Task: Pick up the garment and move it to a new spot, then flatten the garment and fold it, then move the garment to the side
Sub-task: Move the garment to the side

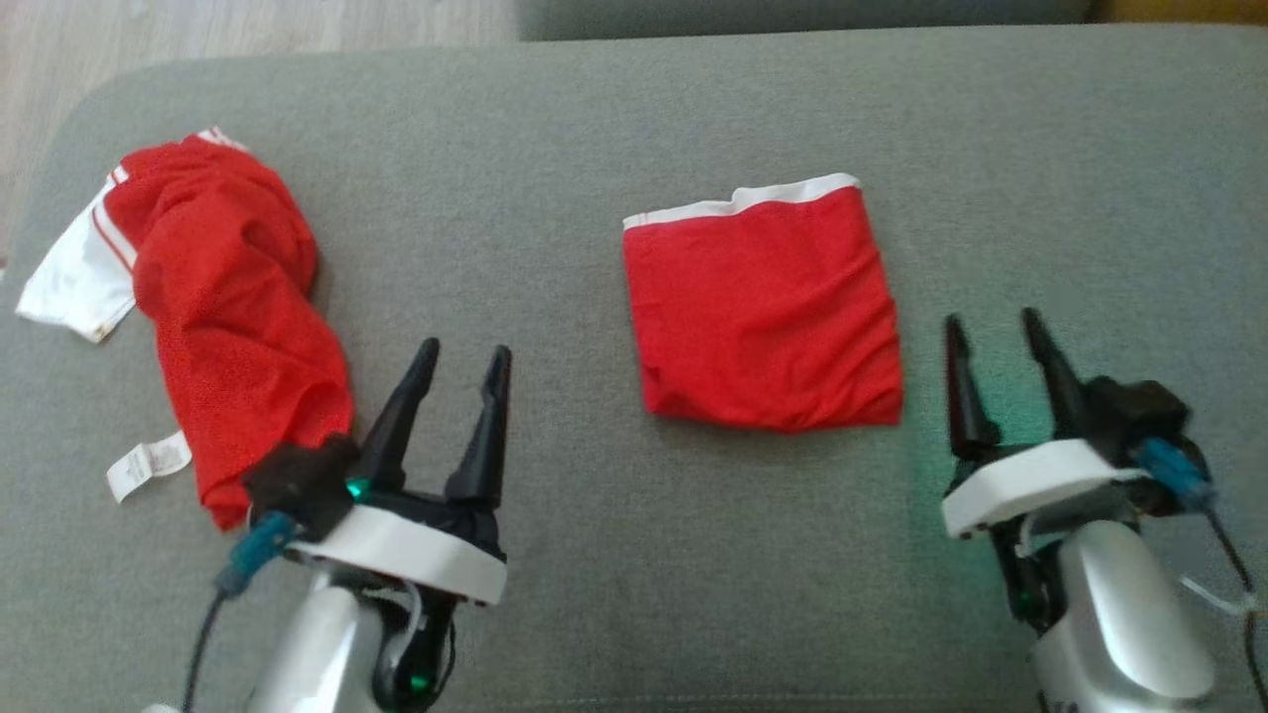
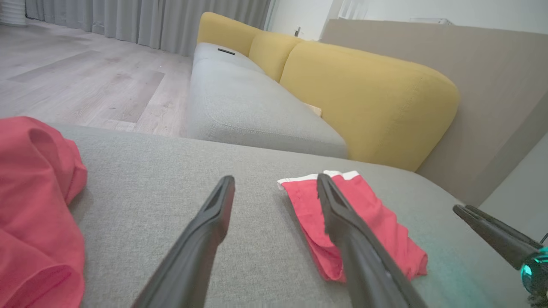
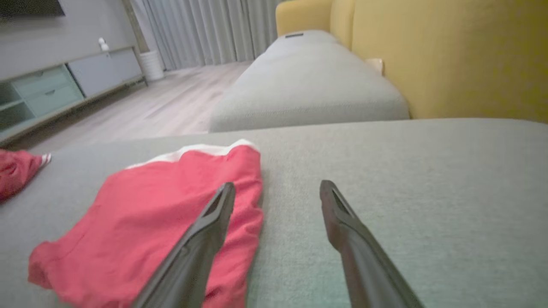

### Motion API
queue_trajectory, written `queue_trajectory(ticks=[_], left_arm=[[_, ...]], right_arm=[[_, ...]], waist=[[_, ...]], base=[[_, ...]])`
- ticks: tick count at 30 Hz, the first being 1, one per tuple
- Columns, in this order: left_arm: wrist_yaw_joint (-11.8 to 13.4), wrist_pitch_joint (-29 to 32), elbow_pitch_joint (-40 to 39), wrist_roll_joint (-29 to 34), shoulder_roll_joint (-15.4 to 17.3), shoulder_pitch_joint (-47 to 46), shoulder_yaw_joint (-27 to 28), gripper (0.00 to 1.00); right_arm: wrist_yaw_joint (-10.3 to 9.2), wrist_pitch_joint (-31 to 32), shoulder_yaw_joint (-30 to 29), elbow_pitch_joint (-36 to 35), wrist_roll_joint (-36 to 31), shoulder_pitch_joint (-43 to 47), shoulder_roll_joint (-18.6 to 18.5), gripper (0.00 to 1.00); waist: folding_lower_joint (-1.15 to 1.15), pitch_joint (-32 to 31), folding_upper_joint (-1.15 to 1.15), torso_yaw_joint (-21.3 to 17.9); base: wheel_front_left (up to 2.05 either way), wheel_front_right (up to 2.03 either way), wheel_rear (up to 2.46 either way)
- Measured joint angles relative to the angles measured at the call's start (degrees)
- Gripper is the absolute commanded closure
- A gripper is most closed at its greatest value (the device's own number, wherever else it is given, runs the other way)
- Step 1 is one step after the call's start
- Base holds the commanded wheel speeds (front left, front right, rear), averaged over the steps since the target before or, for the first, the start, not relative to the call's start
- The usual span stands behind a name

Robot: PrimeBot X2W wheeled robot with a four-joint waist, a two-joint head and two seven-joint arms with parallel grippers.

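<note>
A red garment [image 1: 763, 307] with a white waistband lies folded into a rough square in the middle of the grey cushion [image 1: 634, 109]. The left wrist view has it [image 2: 376, 222] behind the right finger, and in the right wrist view it [image 3: 141, 214] lies left of the fingers. My right gripper [image 1: 992, 319] [image 3: 277, 185] stands open just right of it, apart from the cloth, holding nothing. My left gripper [image 1: 466, 352] [image 2: 275, 179] is open and empty too, left of the folded garment.
A second red garment [image 1: 228, 297] [image 2: 30, 192] [image 3: 15, 171] with white trim lies crumpled at the cushion's left end, beside my left wrist. Beyond the cushion's far edge are another grey seat [image 2: 257, 111], yellow backrests [image 2: 368, 94] and wooden floor [image 2: 85, 77].
</note>
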Motion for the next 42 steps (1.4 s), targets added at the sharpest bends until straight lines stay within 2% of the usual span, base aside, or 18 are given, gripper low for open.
queue_trajectory(ticks=[3, 11, 23, 24, 25, 26, 35, 38, 42], left_arm=[[0.0, 0.0, 0.1, 3.6, 0.0, -0.5, -2.3, 0.0], [0.0, 0.0, 0.1, 2.0, 0.0, -2.4, -4.3, 0.0], [0.0, 0.0, 0.4, 1.2, 0.0, -2.9, -4.9, 0.0], [0.0, 0.0, 0.4, 1.2, 0.0, -3.0, -4.9, 0.0], [0.0, 0.0, 0.4, 1.2, 0.0, -3.0, -4.9, 0.0], [0.0, 0.0, 0.4, 1.2, 0.0, -3.1, -4.9, 0.0], [0.0, 0.0, 0.6, -0.7, 0.0, -3.4, -3.9, 0.0], [0.0, 0.0, 0.6, 0.0, 0.0, -3.4, -3.8, 0.0], [0.0, 0.0, 0.2, 0.3, 0.0, -3.4, -4.0, 0.0]], right_arm=[[0.0, 3.3, 1.2, 1.1, -0.9, -0.4, 0.2, 0.0], [0.0, 9.6, -0.3, 5.5, 1.4, -5.2, 0.2, 0.0], [0.0, 13.9, -4.5, 13.5, -5.0, -12.3, 0.1, 0.0], [0.0, 14.2, -4.4, 14.1, -5.1, -13.0, 0.0, 0.1], [0.0, 14.2, -4.4, 14.1, -5.1, -13.0, 0.0, 0.69], [0.0, 14.2, -4.1, 14.6, -5.2, -13.5, 0.0, 1.0], [0.0, 11.5, 1.5, 16.5, -9.6, -15.2, -0.5, 1.0], [0.0, 11.4, 4.9, 16.4, -9.9, -15.5, -2.5, 1.0], [0.0, 11.9, 9.8, 15.9, -9.8, -16.3, -7.5, 1.0]], waist=[[0.0, 0.9, 0.0, 1.0], [0.0, 3.5, 0.0, 5.0], [0.0, 6.1, 0.0, 9.0], [0.0, 6.2, 0.0, 9.1], [0.0, 6.2, 0.0, 9.1], [0.0, 6.2, 0.0, 9.0], [0.0, 5.1, 0.0, 5.0], [0.0, 4.5, 0.0, 2.5], [0.0, 4.2, 0.0, -1.2]], base=[[0.0, 0.0, 0.0], [0.0, 0.0, 0.0], [0.0, 0.0, 0.0], [0.0, 0.0, 0.0], [0.0, 0.0, 0.0], [0.0, 0.0, 0.0], [0.0, 0.0, 0.0], [0.0, 0.0, 0.0], [0.0, 0.0, 0.0]])
